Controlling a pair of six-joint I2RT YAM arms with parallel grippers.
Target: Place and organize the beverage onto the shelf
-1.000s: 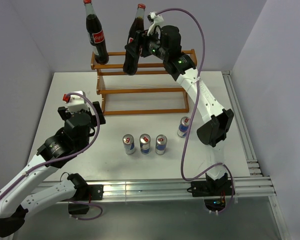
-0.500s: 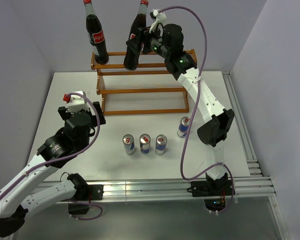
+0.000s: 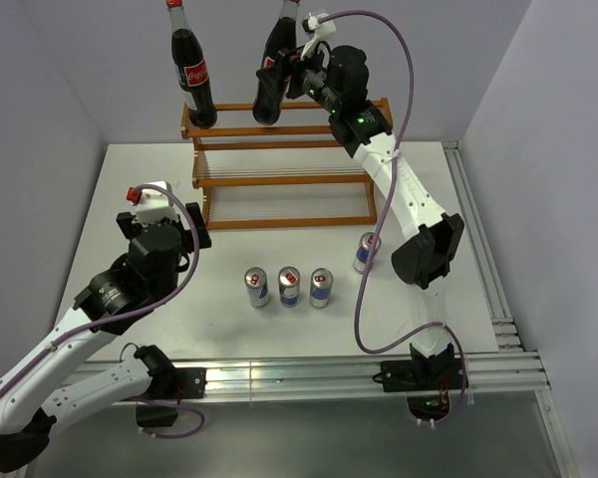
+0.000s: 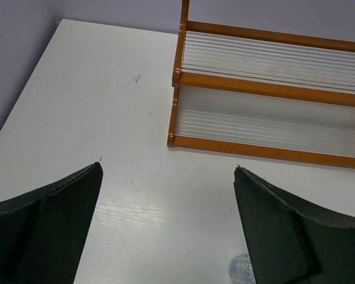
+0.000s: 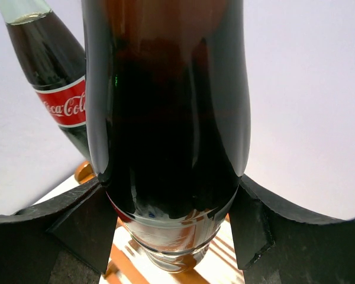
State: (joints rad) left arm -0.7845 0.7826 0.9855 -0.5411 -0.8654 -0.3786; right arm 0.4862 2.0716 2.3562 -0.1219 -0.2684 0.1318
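Upper centre, right end effector (image 5: 171, 220) clamped on cola bottle (image 5: 165, 118) at shelf (image 3: 279, 181) top tier, lower left, left end effector (image 4: 167, 228) open above worktop (image 4: 106, 118).

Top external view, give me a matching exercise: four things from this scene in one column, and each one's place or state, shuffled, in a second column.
1. dark cola glass bottle with the red label showing
2. other dark cola glass bottle
3. four slim silver-blue cans
4. left gripper

A. on the white table, in front of the orange-brown wooden rack
B. open and empty
C. standing free at the top tier's left end
D. clamped in the right gripper

Pairs: 1-C, 2-D, 3-A, 4-B
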